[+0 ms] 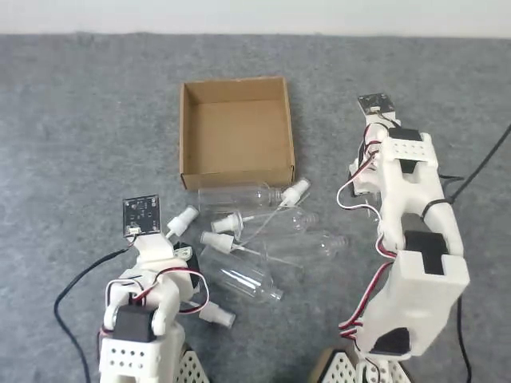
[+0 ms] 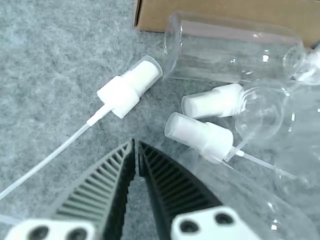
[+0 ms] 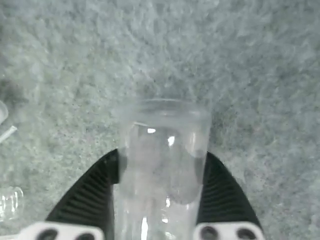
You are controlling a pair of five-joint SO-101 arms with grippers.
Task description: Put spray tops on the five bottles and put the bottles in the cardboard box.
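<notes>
Right wrist view: your right hand (image 3: 161, 156) is clamped on a clear bottle (image 3: 162, 135). Your left hand (image 2: 136, 146) is closed on nothing, with its tips near a loose spray top (image 2: 129, 89). The other bottles (image 1: 239, 195) lie on the grey worktop (image 1: 96, 120) just outside the cardboard box (image 1: 236, 177).

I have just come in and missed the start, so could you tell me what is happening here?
The right end effector is closed on a clear bottle above the grey carpet. The left end effector is shut and empty, by loose spray tops and lying bottles. The cardboard box holds nothing yet.
</notes>
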